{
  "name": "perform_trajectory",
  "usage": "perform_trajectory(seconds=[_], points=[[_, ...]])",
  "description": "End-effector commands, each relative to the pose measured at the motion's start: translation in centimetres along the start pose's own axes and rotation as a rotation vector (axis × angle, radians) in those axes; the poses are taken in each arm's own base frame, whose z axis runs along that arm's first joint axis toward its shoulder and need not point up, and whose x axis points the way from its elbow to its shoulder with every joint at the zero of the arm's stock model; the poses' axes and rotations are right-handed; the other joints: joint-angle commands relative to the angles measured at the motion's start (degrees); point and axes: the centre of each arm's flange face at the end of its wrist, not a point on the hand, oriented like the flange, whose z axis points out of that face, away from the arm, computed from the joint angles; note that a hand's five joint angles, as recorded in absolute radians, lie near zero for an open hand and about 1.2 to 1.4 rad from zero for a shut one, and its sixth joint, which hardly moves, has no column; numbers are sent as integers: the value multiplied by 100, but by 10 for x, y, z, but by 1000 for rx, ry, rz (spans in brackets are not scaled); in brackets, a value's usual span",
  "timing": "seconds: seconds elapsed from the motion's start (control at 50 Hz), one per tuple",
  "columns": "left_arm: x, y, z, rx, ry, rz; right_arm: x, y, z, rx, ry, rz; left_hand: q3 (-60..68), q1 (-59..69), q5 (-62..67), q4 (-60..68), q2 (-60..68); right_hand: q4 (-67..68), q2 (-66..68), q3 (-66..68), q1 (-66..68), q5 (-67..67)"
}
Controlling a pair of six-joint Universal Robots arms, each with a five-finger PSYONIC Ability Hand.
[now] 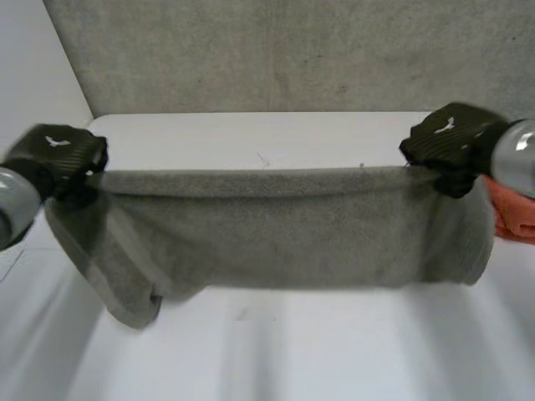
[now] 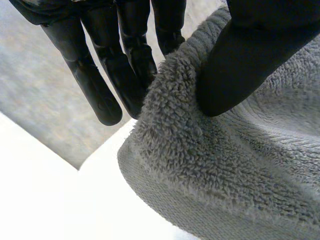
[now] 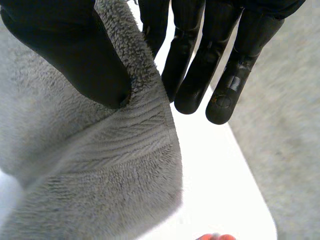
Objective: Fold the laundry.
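**Grey towel stretched over the counter**

The towel sags low, its hanging lower edge nearest. At the two ends of its top edge, the left robot hand and right robot hand each pinch it between thumb and fingers. An orange cloth lies beside the right one. A grey wall stands behind.

The towel is plain grey terry with a ribbed woven band near its hem. The left hand and right hand are black, each with a small white mark on its back. The table is white, the wall behind it mottled grey, and the cloth at the right edge of the frame orange-red.
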Motion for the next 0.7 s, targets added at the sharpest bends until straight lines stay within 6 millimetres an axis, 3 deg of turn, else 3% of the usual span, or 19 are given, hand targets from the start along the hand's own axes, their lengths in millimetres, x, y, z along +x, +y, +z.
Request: perform_trajectory(seconds=[0.02, 0.08, 0.1, 0.12, 0.14, 0.18, 0.26, 0.32, 0.4, 0.44, 0.54, 0.66, 0.7], points=[[8, -7, 80, 110, -37, 52, 28, 0, 78, 41, 204, -46, 1183, 1331, 1470, 1116, 1138, 1194, 1262, 1239, 2328, 1312], [-14, -43, 101, 266, -173, 80, 63, -26, 90, 208, 407, -57, 1183, 1331, 1470, 1116, 1138, 1194, 1262, 1239, 2328, 1312], [-21, -55, 104, 323, -213, 89, 81, -43, 89, 312, 507, -52, 1183, 1331, 1470, 1116, 1138, 1194, 1262, 1239, 2328, 1312], [-36, -81, 108, 451, -298, 98, 90, -53, 87, 373, 560, -48, 1183, 1331, 1470, 1116, 1138, 1194, 1262, 1239, 2328, 1312], [-44, -94, 107, 517, -341, 99, 98, -64, 83, 434, 608, -43, 1183, 1331, 1470, 1116, 1138, 1194, 1262, 1239, 2328, 1312], [-53, -117, 105, 636, -408, 106, 115, -92, 70, 599, 724, -19, 1183, 1331, 1470, 1116, 1138, 1194, 1262, 1239, 2328, 1312], [-62, -160, 82, 866, -505, 109, 132, -121, 42, 768, 844, -14, 1183, 1331, 1470, 1116, 1138, 1194, 1262, 1239, 2328, 1312], [-59, -167, 70, 883, -501, 106, 133, -126, 33, 788, 852, -19, 1183, 1331, 1470, 1116, 1138, 1194, 1262, 1239, 2328, 1312], [-52, -150, 68, 825, -473, 104, 119, -120, 39, 749, 791, -8, 1183, 1331, 1470, 1116, 1138, 1194, 1262, 1239, 2328, 1312], [-42, -127, 74, 761, -437, 103, 104, -110, 48, 709, 733, 4, 1183, 1331, 1470, 1116, 1138, 1194, 1262, 1239, 2328, 1312], [-19, -76, 82, 610, -358, 95, 75, -74, 66, 594, 614, 20, 1183, 1331, 1470, 1116, 1138, 1194, 1262, 1239, 2328, 1312], [12, -8, 84, 416, -261, 89, 17, -23, 95, 454, 399, 35, 1183, 1331, 1470, 1116, 1138, 1194, 1262, 1239, 2328, 1312], [18, 7, 84, 374, -241, 84, 1, -7, 104, 408, 349, 44, 1183, 1331, 1470, 1116, 1138, 1194, 1262, 1239, 2328, 1312]])
